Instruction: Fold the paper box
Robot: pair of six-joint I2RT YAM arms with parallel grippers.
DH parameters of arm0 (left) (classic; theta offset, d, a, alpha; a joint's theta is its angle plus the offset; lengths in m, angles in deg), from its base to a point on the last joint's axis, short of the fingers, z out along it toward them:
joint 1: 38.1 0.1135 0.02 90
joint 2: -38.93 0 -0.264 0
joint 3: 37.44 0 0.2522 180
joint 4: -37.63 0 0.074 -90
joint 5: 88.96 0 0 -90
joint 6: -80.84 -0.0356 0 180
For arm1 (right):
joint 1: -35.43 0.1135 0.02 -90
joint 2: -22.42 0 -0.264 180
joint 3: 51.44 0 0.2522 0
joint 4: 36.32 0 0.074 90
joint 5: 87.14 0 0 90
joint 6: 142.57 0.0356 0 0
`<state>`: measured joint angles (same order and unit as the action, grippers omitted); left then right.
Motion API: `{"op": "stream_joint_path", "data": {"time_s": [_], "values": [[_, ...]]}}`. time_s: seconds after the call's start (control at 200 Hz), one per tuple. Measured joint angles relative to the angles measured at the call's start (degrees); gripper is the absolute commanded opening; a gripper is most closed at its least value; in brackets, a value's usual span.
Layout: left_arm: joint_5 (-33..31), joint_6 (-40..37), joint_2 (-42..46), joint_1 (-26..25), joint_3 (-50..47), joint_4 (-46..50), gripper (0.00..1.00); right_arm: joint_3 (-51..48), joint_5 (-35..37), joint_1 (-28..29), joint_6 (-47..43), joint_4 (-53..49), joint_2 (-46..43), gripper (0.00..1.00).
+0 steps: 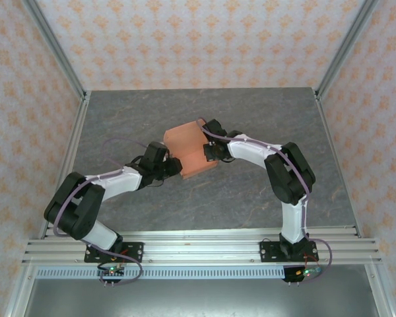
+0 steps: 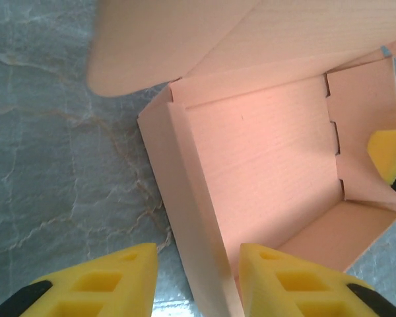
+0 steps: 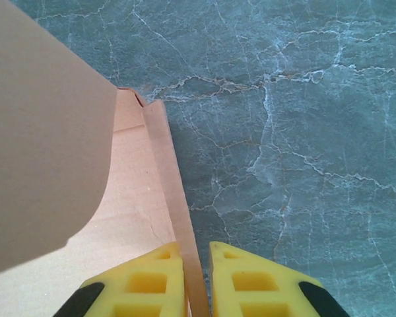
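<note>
Paper box [image 1: 187, 146] sits mid-tabletop [image 1: 264, 119], half-formed, lid flap open. Right claw [image 3: 197, 264] pinches one side wall; left claw [image 2: 198, 274] straddles the opp. wall, jaws apart. We judge it light, thin, easily creased, so grip walls near folds, gently.

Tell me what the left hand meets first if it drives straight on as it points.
Likely the paper box: its side wall stands between the left hand's open fingers, so the inner finger should reach the box floor first. Depth is unclear.
</note>
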<state>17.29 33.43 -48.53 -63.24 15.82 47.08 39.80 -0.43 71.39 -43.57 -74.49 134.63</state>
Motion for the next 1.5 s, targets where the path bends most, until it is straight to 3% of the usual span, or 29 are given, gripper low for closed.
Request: {"op": "stream_joint_path", "data": {"time_s": [1.021, 1.501], "values": [[-1.92, -1.09, -5.73, -0.07, 3.26, -3.80, 0.35, 1.53, 15.26, 2.93, -0.44, -0.72, 0.98, 0.14], [-2.40, -2.16, -5.95, -0.37, 4.24, -2.45, 0.35, 1.27, 10.73, 1.46, -0.44, 0.61, 1.55, 0.21]]}}
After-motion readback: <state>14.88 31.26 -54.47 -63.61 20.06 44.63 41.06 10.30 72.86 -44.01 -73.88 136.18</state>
